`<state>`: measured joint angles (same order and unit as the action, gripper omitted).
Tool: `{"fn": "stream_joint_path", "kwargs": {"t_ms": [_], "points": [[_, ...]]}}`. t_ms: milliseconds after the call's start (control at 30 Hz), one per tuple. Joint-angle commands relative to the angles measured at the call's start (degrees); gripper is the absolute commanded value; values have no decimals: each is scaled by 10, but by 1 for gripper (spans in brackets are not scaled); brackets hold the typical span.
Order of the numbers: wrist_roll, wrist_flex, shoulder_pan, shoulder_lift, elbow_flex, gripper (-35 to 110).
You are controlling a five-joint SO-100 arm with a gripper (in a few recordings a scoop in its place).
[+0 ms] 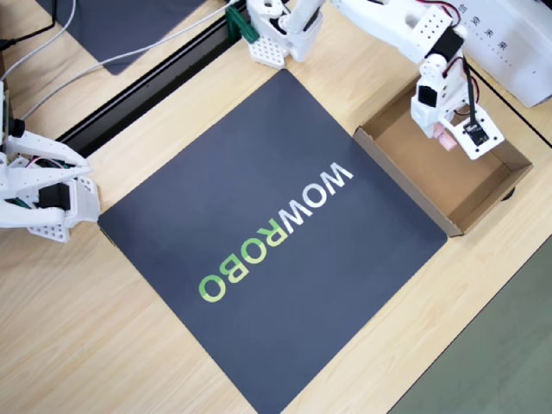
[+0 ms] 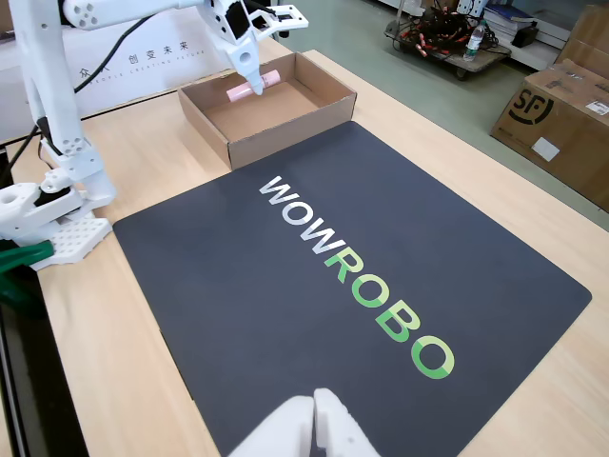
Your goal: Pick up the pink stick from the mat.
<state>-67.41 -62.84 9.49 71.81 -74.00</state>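
The white arm is seen reaching from the 12 o'clock edge of the overhead view toward 2 o'clock, w/ the tool (image 1: 444,135) held over an open cardboard box (image 1: 405,185). In the fixed view the tool (image 2: 249,81) is found at approx. 11 o'clock, pointed down into the same box (image 2: 285,129).

The pink stick (image 2: 253,85) is pinched crosswise by the tool's fingers, roughly level, inside the box opening and above its floor; whether it touches the floor can't be told. In the overhead view only a small pink bit of the stick (image 1: 442,136) is seen beside the white finger.

The mat (image 1: 259,155), dark w/ "WOWROBO" lettering, is laid flat on the wooden bench (image 1: 86,345), turned diamond-wise in the overhead view. The box is set just off the mat's 2 o'clock edge, its near wall touching or nearly touching the mat's edge. In the fixed view the mat (image 2: 238,314) is spread across the centre, the box at its 12 o'clock corner.
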Motion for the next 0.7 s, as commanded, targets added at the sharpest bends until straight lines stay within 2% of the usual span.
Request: {"fn": "stream_joint_path", "kwargs": {"t_ms": [0,367,400,567,667], "points": [[1,-6,16,3,38,0],[-1,-13,16,-4,43,0],[-1,-14,16,-3,43,5],[-1,-15,13,-4,43,49],[-1,-15,11,-4,43,49]]}}
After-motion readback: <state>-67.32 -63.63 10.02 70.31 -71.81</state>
